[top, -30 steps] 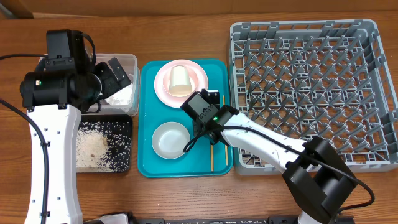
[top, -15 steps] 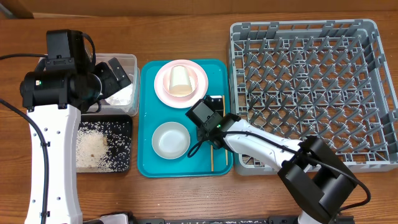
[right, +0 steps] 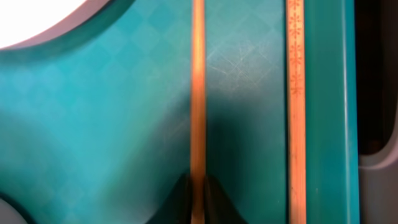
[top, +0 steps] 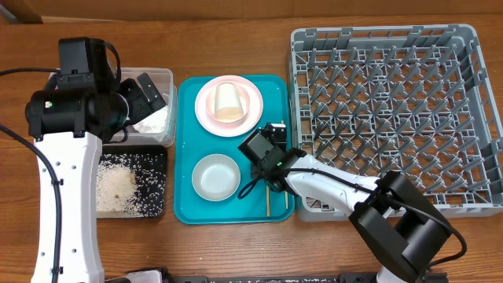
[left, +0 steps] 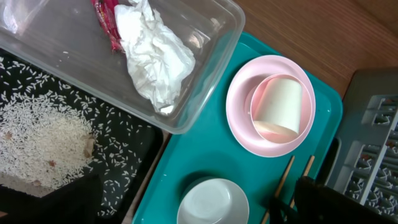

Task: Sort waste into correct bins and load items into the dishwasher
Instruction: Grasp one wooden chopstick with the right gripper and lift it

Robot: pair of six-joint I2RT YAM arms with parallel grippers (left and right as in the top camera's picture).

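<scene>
My right gripper (right: 198, 190) is shut on one thin wooden chopstick (right: 198, 93), which lies on the teal tray (right: 93, 137). The other chopstick (right: 296, 93) lies parallel along the tray's right rim. From overhead, the right gripper (top: 270, 181) sits at the tray's right side beside the white bowl (top: 216, 176). A cream cup (top: 227, 101) lies on its side on a pink dish (top: 250, 106). My left gripper (top: 149, 98) hangs open over the clear tub (top: 161, 77), which holds white tissue (left: 152, 56) and a red wrapper (left: 109, 22).
The black tray (top: 156, 157) in front of the tub holds scattered rice (top: 118, 189). The grey dish rack (top: 393, 110) with upright pegs fills the table's right side, its left wall close to the teal tray (top: 185, 208).
My right gripper has slid toward the tray's right front, away from the bowl, and has shut on a chopstick. The left arm has not moved.
</scene>
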